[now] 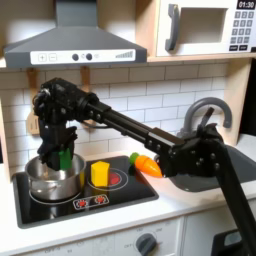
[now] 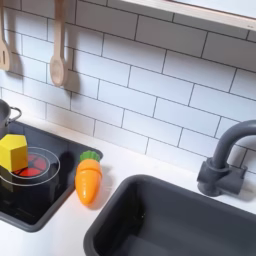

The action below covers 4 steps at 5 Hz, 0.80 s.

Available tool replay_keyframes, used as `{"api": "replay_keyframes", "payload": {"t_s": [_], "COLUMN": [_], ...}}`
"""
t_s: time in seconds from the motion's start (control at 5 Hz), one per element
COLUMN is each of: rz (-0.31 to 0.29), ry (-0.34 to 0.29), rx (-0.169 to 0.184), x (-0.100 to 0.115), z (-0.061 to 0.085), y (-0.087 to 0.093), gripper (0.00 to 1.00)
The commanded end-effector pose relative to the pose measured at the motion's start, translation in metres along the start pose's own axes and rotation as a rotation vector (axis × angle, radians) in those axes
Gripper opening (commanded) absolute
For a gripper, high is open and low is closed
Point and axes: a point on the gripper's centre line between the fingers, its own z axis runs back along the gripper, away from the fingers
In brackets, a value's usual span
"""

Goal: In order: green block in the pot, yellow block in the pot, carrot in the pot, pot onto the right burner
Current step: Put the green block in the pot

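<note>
Blocks: two, one green block (image 1: 65,158) and one yellow block (image 1: 100,172) (image 2: 13,152).
Carrot: one (image 1: 147,165) (image 2: 88,179), lying on the white counter between the stove and the sink, leafy end toward the wall.
Pot: one (image 1: 50,181), silver, sitting on the burner at the first exterior view's left; its rim just shows at the second exterior view's left edge (image 2: 4,112).
Burners: two, on one black stove (image 1: 120,190).
Green block place: over the pot's opening, between the claw's tips, above the pot's inside.
Yellow block place: on the stove at the other burner, just beside the pot, clear of the carrot.
Arm: one, black, reaching from the first exterior view's lower right across the counter, bent at the elbow near the wall and pointing straight down over the pot.
Gripper (image 1: 58,157): about half open, seemingly closed around the green block, though the contact is too small to see for certain.
Utensils: two wooden ones (image 2: 58,45) hanging on the tiled wall.
Sink: one (image 2: 180,225), dark, with one faucet (image 2: 222,160).
</note>
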Motion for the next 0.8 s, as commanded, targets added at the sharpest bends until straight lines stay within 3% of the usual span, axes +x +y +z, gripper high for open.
{"api": "replay_keyframes", "payload": {"t_s": [0.0,0.2,0.6], "rz": [0.001,0.011,-0.002], "ry": [0.008,0.020,0.011], "rx": [0.007,0.026,0.069], "x": [-0.002,-0.001,-0.001], "z": [-0.009,-0.018,-0.023], "y": [0.007,0.015,0.019], "gripper": [0.00,0.00,0.00]}}
